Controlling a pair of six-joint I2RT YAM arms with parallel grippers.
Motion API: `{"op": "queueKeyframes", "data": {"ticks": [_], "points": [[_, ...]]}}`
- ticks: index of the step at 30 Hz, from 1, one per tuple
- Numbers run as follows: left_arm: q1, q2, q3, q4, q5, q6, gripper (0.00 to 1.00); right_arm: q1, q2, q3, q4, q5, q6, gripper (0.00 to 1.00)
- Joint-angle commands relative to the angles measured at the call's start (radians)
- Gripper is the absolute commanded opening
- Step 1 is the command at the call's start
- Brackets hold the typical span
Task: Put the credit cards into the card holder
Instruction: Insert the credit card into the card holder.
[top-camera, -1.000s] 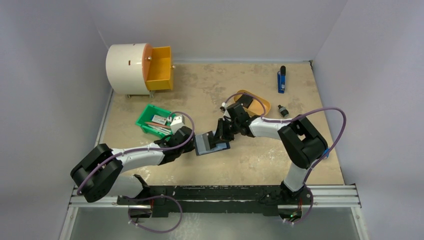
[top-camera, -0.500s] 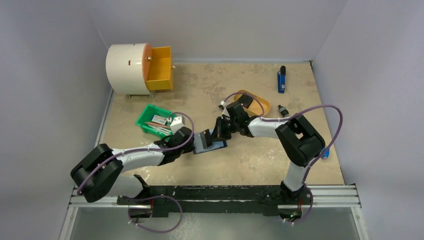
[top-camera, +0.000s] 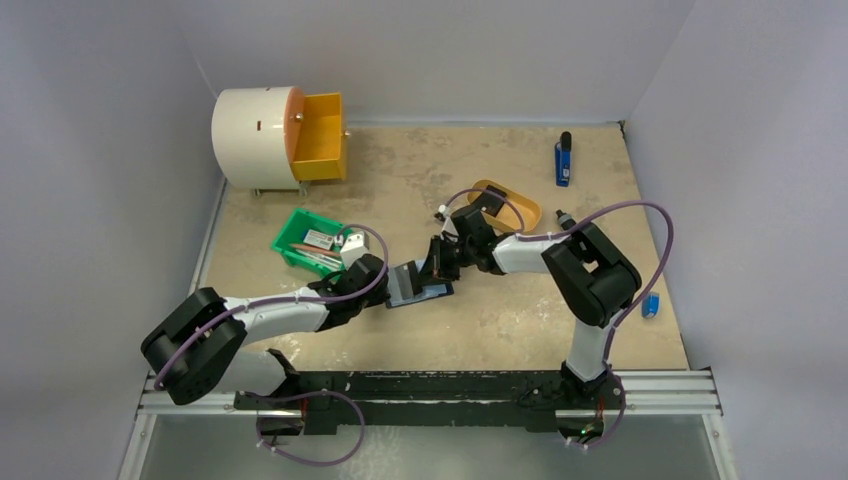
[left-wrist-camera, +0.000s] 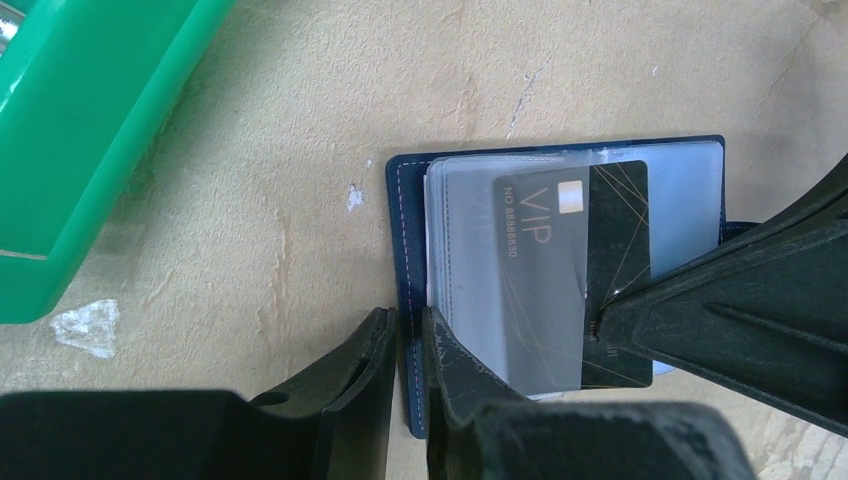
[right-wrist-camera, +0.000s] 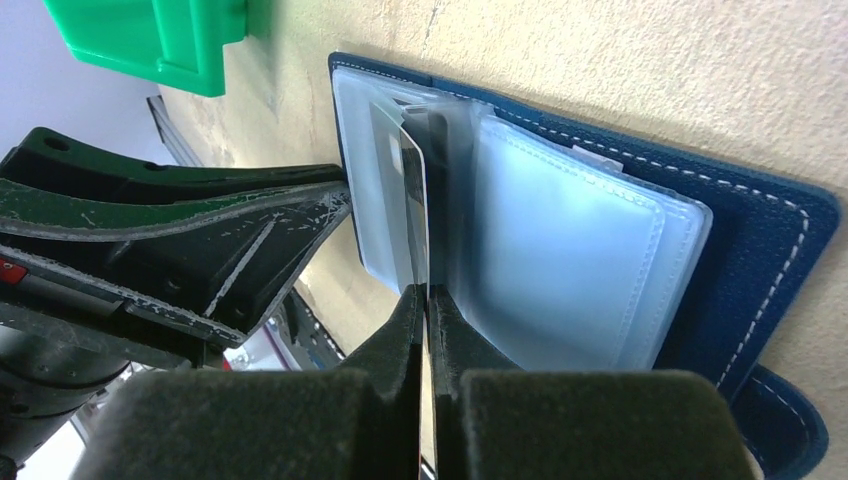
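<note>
The open navy-blue folding card holder (left-wrist-camera: 404, 230) is laid on the table (left-wrist-camera: 500, 70) near the green plastic bin (left-wrist-camera: 90, 150), its cover pinched by the left hand (left-wrist-camera: 408, 328). A black VIP credit card (left-wrist-camera: 560, 280), clamped by the right hand (right-wrist-camera: 427, 297), is lodged partly in a clear sleeve (right-wrist-camera: 560, 270).

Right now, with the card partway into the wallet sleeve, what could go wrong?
The VIP card is only partly inside a clear sleeve; pushed askew, it could snag and bend, or slip from the pinch of the right gripper. The left gripper clamps just the cover edge of the card holder, which might pivot or slide.
</note>
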Motion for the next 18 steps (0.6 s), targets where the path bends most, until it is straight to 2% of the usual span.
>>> {"op": "queueKeyframes", "data": {"ticks": [1, 13, 16, 18], "points": [[-0.004, 0.007, -0.002, 0.053, 0.003, -0.011, 0.15, 0.010, 0.030, 0.018, -0.012, -0.017, -0.004, 0.00], [-0.005, 0.007, -0.003, 0.051, 0.002, -0.012, 0.15, 0.037, 0.044, 0.055, -0.032, -0.048, -0.018, 0.00], [-0.005, -0.005, -0.006, 0.041, -0.007, -0.014, 0.15, 0.037, 0.004, 0.049, -0.075, -0.034, -0.031, 0.21], [-0.003, -0.014, -0.010, 0.041, -0.011, -0.015, 0.15, 0.037, -0.019, 0.048, -0.098, -0.026, -0.033, 0.31]]}}
